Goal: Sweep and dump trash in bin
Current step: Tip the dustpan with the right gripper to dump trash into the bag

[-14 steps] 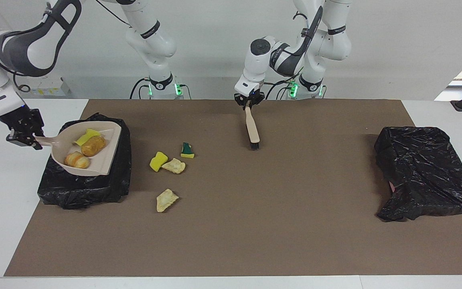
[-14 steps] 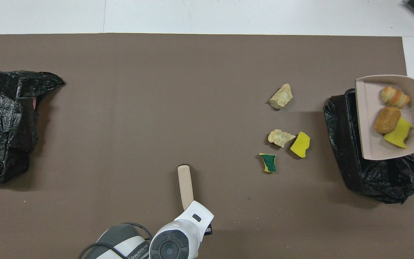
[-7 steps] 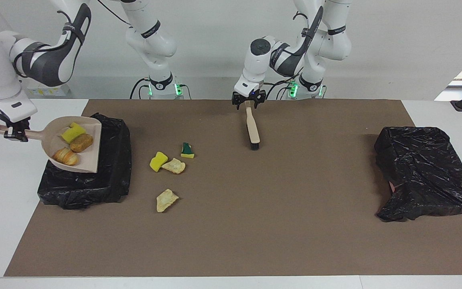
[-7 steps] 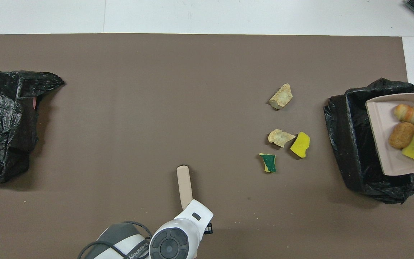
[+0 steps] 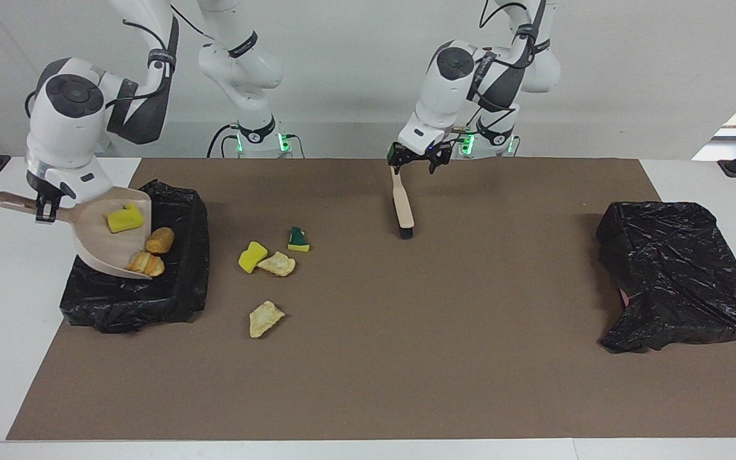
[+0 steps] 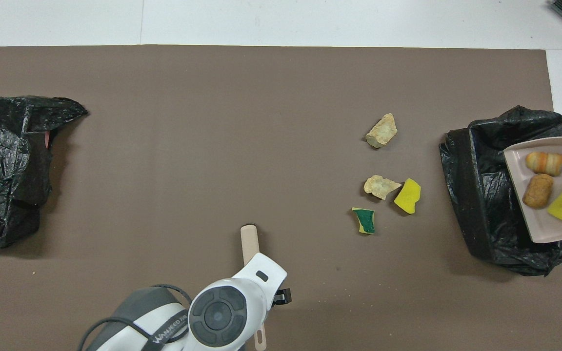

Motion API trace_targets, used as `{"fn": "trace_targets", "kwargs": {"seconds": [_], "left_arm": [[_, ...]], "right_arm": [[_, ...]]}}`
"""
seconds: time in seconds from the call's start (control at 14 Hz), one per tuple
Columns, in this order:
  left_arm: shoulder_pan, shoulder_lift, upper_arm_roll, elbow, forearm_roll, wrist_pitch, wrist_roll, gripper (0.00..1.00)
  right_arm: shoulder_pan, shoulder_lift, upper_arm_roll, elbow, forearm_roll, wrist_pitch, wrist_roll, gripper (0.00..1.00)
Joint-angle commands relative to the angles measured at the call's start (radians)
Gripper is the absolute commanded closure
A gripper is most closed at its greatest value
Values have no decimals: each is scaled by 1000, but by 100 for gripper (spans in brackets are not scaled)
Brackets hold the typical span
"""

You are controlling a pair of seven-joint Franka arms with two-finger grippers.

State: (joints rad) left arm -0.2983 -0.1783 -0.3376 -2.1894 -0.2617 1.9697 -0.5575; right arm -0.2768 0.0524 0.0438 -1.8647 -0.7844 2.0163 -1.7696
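Brown mat (image 5: 406,358) covers most of the table, so working outward from the robots' end.

Closest in, the left gripper (image 5: 415,159) hangs over the handle end of the brush (image 5: 401,201). Its jaws are spread wide and it's got nothing in them. The brush lies flat on the mat, handle end toward the robots and black bristles (image 5: 406,232) pointing away. Can't tell if either finger is touching the handle tip or not.

Over at the right arm's end of the table, the right gripper (image 5: 40,209) is clamped on the handle of the beige dustpan (image 5: 96,241). The pan is tipped lip-down over the black-bagged bin (image 5: 138,300). Three bits of the trash ride in it: a yellow sponge bit (image 5: 125,219) up on the pan's floor, and two bread-like pieces (image 5: 160,240) (image 5: 144,262) right down at the low lip, above the bin's opening.

The other four scraps sit on the mat between the bin and the brush. The green-topped sponge (image 5: 298,239) comes first. A little farther out, a second yellow sponge piece (image 5: 252,256) and a beige rocky lump (image 5: 276,263) lie just beside each other. Farthest out is another beige lump (image 5: 264,318), on its own.

At the left arm's end there's a crumpled black bag (image 5: 674,275) on the mat's edge, well apart from everything else.
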Motion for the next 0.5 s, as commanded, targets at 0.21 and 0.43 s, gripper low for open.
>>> {"fn": "trace_targets", "kwargs": {"seconds": [0.21,0.43], "left_arm": [[235,14,-8,149,73,-101,264,0],[370,55,-8,221,151,-114,373,0]], "right_arm": [[27,-97,7,-27,-182,-42,16,100],[70,-126,8,-27,-239,-99,22,100]]}}
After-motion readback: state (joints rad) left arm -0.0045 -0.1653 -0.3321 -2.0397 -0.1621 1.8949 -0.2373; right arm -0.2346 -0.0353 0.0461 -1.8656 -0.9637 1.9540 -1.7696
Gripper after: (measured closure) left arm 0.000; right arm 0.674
